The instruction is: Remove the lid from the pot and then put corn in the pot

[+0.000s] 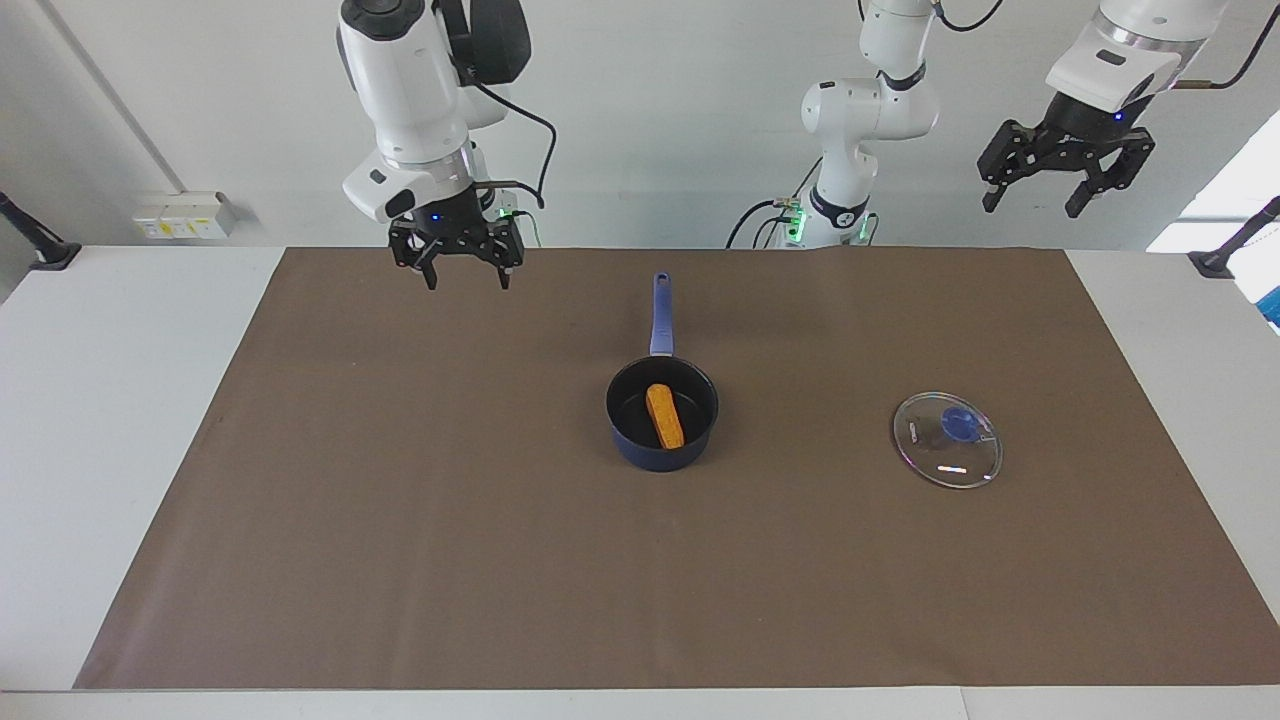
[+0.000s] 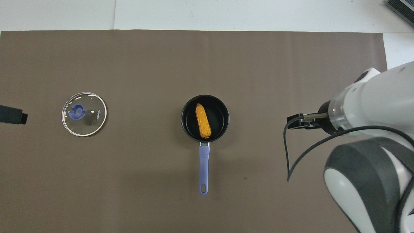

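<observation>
The dark blue pot [image 1: 662, 412] stands at the middle of the brown mat, its lighter-blue handle [image 1: 661, 312] pointing toward the robots. The orange-yellow corn [image 1: 664, 415] lies inside the pot; it also shows there in the overhead view [image 2: 203, 120]. The clear glass lid [image 1: 947, 439] with its blue knob lies flat on the mat toward the left arm's end, apart from the pot [image 2: 205, 118]; it also shows in the overhead view [image 2: 84, 114]. My right gripper [image 1: 468, 283] is open and empty, up over the mat to the right of the pot. My left gripper [image 1: 1032, 208] is open and empty, raised high.
The brown mat [image 1: 400, 520] covers most of the white table [image 1: 100, 400]. My right arm's body [image 2: 372, 155] fills the lower corner of the overhead view. A dark part of my left gripper shows at that view's edge [image 2: 13, 115].
</observation>
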